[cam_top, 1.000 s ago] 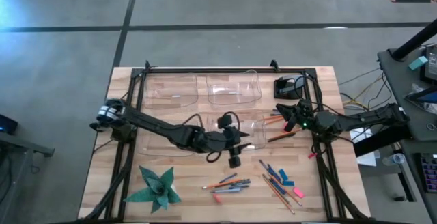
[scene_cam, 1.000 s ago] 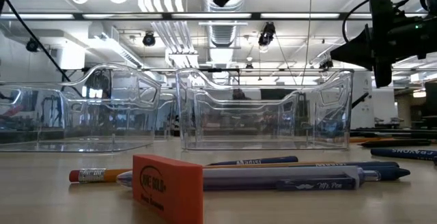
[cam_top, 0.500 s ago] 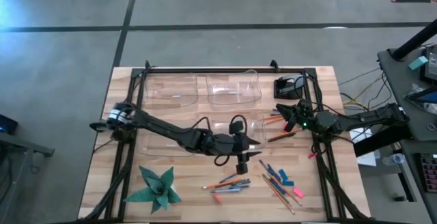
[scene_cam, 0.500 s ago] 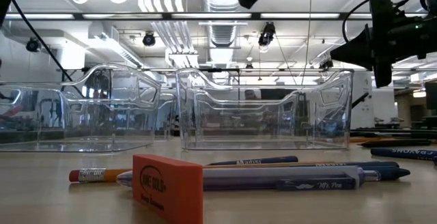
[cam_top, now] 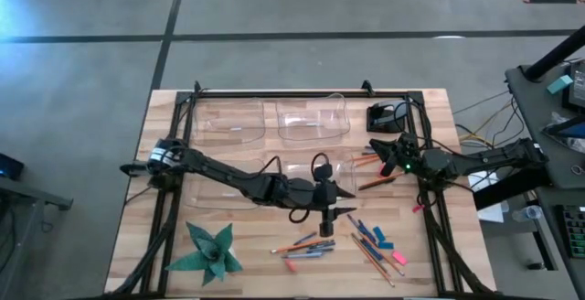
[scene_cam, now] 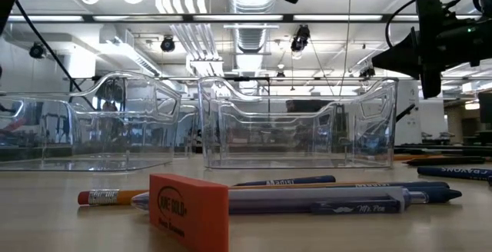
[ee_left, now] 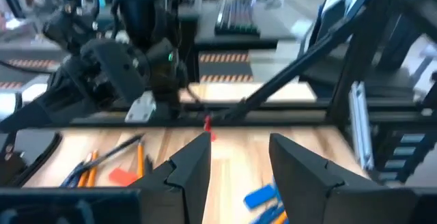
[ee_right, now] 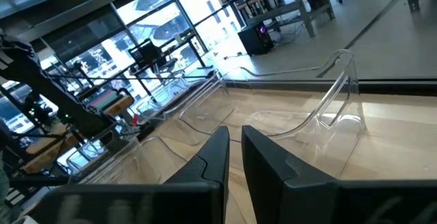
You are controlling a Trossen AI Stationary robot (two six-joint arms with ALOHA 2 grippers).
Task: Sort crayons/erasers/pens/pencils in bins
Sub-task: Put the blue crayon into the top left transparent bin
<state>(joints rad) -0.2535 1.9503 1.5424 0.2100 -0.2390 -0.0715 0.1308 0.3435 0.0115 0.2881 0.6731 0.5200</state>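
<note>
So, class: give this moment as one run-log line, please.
left gripper: open, empty, above loose pencils and pens | right gripper: shut, waiting at table's right | bins: look empty

A robotics lab in an industrial hall. Exposed ceiling ducts (scene_cam: 206, 33) and a polished concrete floor (cam_top: 274, 7) surround the wooden workbench (cam_top: 247, 254).

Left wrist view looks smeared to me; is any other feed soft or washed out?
Left wrist view: blurred throughout, only the claw fingers read clearly. Low view: orange eraser sharp, ceiling lights blown out. High view: even light, bright glare at the far left edge. Right wrist view: crisp.
</note>
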